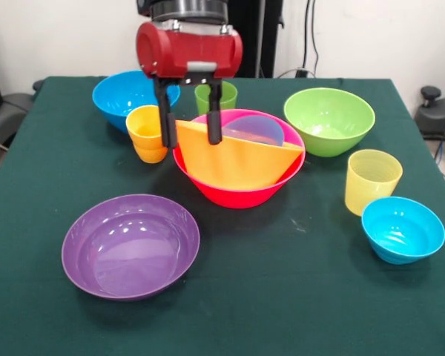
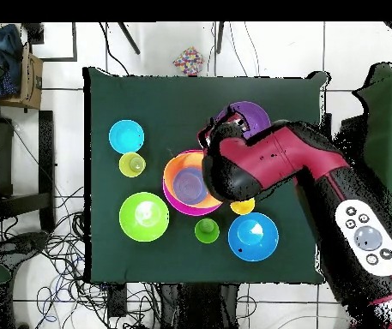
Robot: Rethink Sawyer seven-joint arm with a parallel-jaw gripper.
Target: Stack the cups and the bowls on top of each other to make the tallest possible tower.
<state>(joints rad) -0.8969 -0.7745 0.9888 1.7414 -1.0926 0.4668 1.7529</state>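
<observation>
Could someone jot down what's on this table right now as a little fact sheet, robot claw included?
gripper: fingers open in the air, in front of the orange bowl
orange bowl: tilted inside the pink bowl
inside the pink bowl too: a small bluish-purple bowl
purple bowl: alone, upright
green bowl: upright
blue bowls: large, small
cups: orange, green, pale yellow
table: green cloth

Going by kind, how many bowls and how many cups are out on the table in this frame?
Bowls: 7: pink bowl, orange bowl, small bluish bowl inside the pink one, purple bowl, green bowl, medium blue bowl, small blue bowl
Cups: 3: green cup, yellow-orange cup, ribbed pale yellow cup
Total: 10
</observation>
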